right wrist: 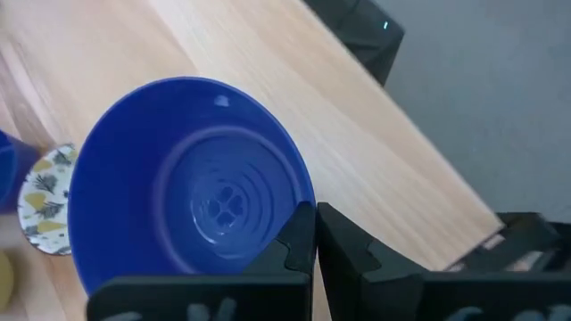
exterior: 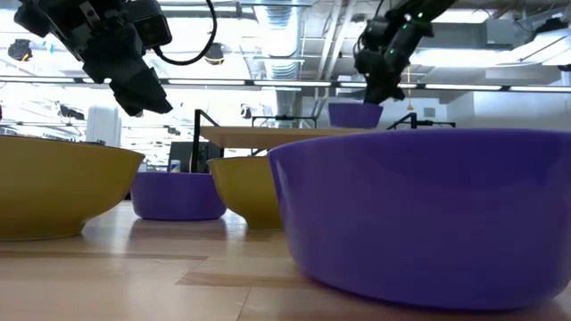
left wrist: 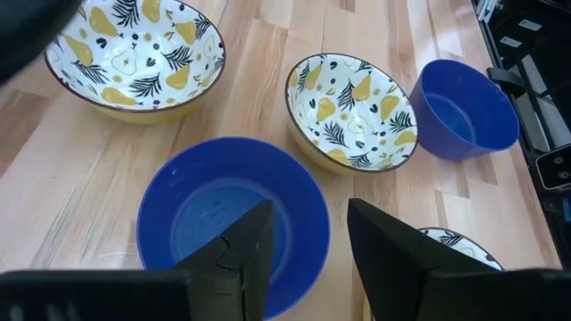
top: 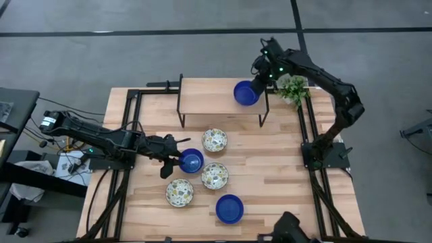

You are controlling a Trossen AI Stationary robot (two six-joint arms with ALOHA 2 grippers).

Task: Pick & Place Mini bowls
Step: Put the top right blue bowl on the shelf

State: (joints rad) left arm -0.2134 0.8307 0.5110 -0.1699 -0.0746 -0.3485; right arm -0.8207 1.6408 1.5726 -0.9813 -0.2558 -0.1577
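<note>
In the high view the right gripper, upper right of centre, has its jaws pinched on the rim of a blue bowl over the raised shelf. The left gripper, left of centre, holds its jaws parted in the air above another blue bowl on the bench.

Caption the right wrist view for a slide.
Right tool pinching the rim of a glossy cobalt blue bowl above the light wooden shelf.
</note>
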